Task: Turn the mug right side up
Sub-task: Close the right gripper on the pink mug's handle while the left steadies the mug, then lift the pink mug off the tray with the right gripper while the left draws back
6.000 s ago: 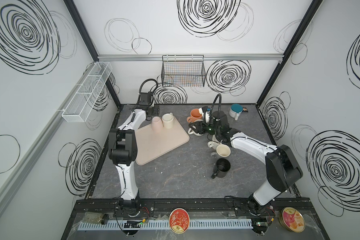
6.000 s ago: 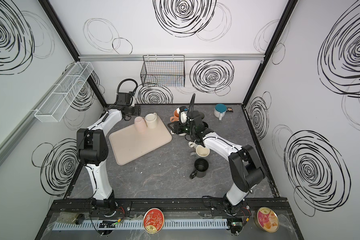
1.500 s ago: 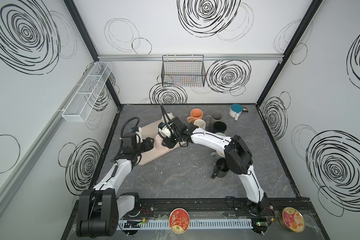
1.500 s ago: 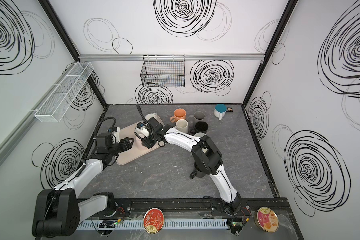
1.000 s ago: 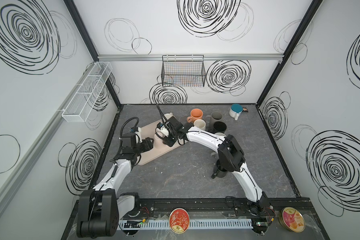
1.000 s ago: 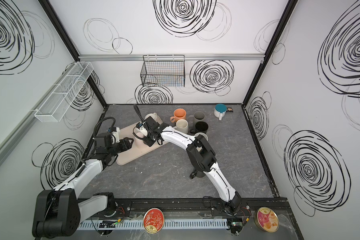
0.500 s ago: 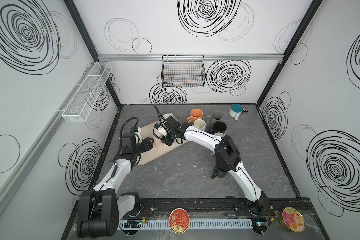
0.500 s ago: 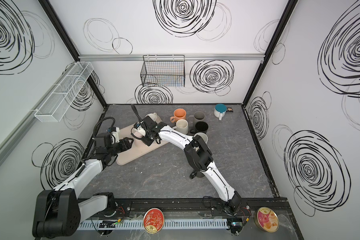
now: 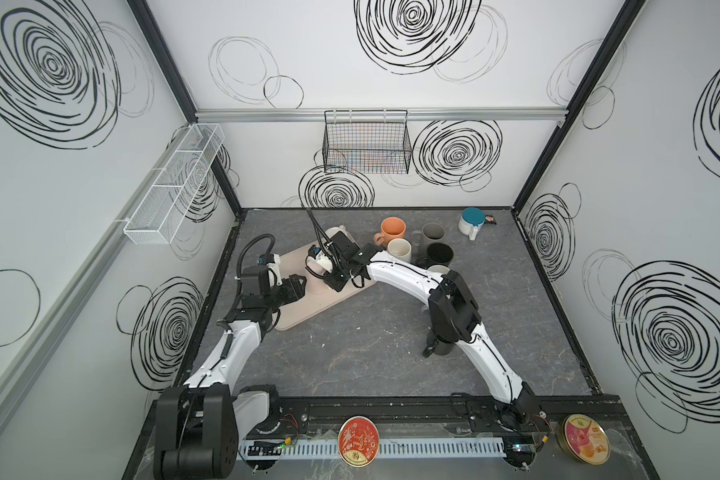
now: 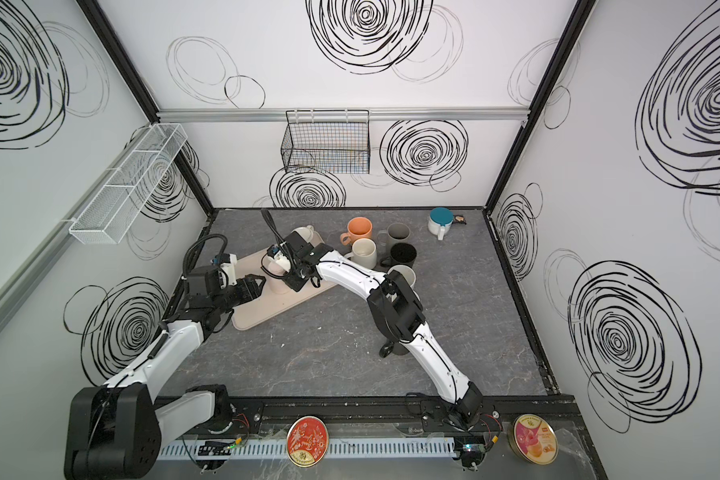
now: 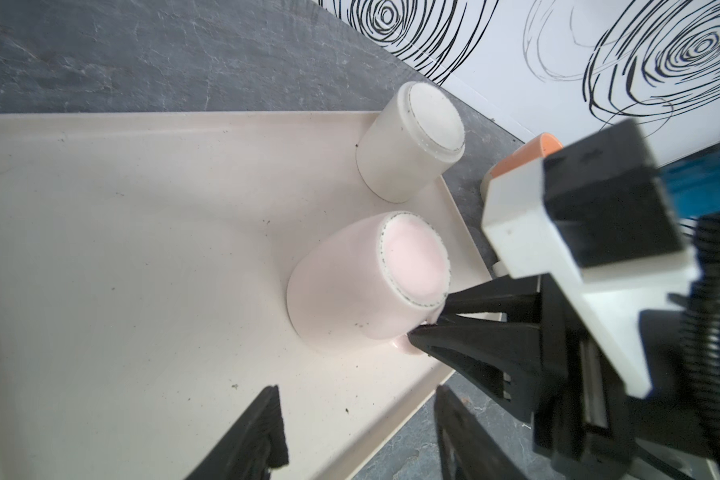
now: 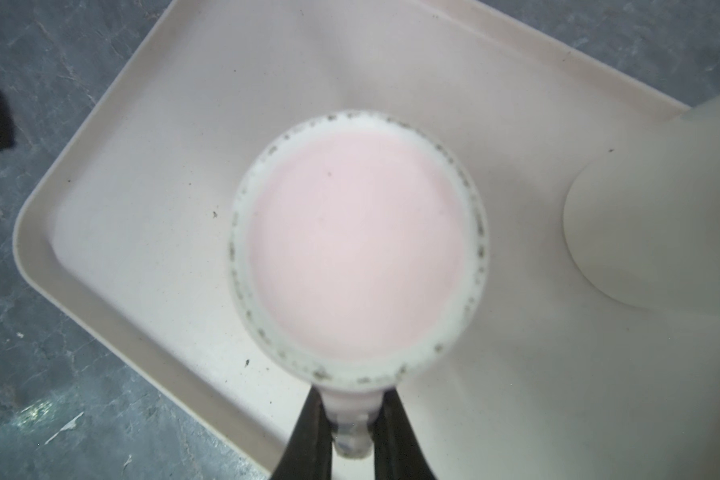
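Both top views bright, even, diffuse light; shadows on dark grey marbled bench (image 9: 350,353) faint, soft. Wide-angle bend twd edges, walls lean. Right wrist view: upside-down pale pink ceramic mug (image 12: 358,253) soft, out of focus; small glint on bench. Left wrist view sharper, left gripper (image 11: 356,399) near lens blurred.
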Robot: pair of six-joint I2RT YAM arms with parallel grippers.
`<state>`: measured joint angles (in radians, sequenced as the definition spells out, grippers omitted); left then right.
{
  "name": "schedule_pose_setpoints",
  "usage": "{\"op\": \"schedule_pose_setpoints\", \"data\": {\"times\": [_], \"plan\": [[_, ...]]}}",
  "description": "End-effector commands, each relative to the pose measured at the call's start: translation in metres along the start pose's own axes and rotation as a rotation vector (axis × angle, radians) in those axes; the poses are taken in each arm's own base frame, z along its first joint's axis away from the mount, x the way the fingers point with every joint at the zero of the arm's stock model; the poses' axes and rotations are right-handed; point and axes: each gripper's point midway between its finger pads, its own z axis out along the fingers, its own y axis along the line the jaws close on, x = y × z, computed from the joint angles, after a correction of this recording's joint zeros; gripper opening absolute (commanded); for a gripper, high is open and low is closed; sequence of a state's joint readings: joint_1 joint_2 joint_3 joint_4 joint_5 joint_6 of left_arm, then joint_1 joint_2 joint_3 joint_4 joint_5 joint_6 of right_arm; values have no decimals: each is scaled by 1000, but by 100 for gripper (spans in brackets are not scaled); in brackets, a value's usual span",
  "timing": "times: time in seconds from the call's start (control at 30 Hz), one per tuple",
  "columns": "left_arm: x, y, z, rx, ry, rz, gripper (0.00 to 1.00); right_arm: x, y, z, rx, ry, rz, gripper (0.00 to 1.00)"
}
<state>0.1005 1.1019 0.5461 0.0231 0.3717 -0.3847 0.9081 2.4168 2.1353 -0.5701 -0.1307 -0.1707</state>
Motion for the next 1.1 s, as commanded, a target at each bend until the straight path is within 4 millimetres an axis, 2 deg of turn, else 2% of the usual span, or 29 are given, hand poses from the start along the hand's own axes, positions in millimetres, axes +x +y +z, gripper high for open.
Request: {"op": "schedule_pose_setpoints", "data": {"times": [0.0, 0.23, 0.43, 0.57, 0.7, 0.93, 1.07], "plan": [[-18, -9, -13, 40, -84, 36, 63, -46, -3, -53, 53, -179, 18, 0], [-38, -28, -38, 127, -214, 61, 69, -74, -6, -125, 68, -549, 88, 0], [-51, -61, -59, 301, -320, 101, 72, -97, -6, -178, 36, -719, 149, 0], [-63, -86, -84, 437, -442, 132, 73, -109, -15, -223, -16, -869, 237, 0], [-70, -112, -110, 533, -550, 189, 73, -113, -23, -264, -150, -1014, 328, 0], [-62, -165, -126, 643, -608, 282, 76, -116, -9, -308, -428, -1175, 319, 0], [-67, -186, -131, 704, -626, 267, 76, -116, 0, -331, -544, -1251, 293, 0]]}}
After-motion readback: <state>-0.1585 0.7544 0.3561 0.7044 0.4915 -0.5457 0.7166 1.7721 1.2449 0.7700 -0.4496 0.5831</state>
